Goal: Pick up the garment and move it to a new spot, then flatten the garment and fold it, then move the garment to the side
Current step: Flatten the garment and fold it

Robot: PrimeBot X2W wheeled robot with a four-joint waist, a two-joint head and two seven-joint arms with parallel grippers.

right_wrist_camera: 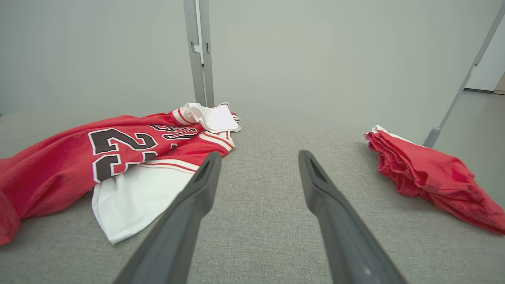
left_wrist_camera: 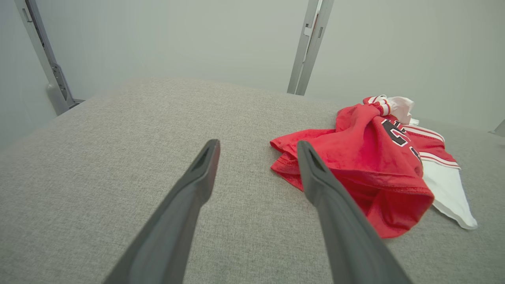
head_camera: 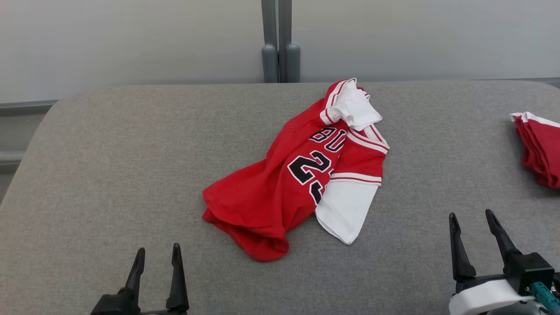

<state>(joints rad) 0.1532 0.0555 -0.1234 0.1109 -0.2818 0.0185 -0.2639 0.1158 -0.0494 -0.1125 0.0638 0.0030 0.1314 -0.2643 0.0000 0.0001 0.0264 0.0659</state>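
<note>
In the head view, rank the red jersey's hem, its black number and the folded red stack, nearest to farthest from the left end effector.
1. Crumpled red jersey's hem, just ahead-right of the left end effector.
2. Jersey's black number, mid-table.
3. Folded red fabric stack, far right.

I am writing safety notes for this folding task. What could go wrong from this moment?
The jersey lies crumpled with overlapping layers; a pinch by the open left gripper may catch several layers and hinder flattening. The red pile lies near the open right gripper; a wide sweep might disturb it.
</note>
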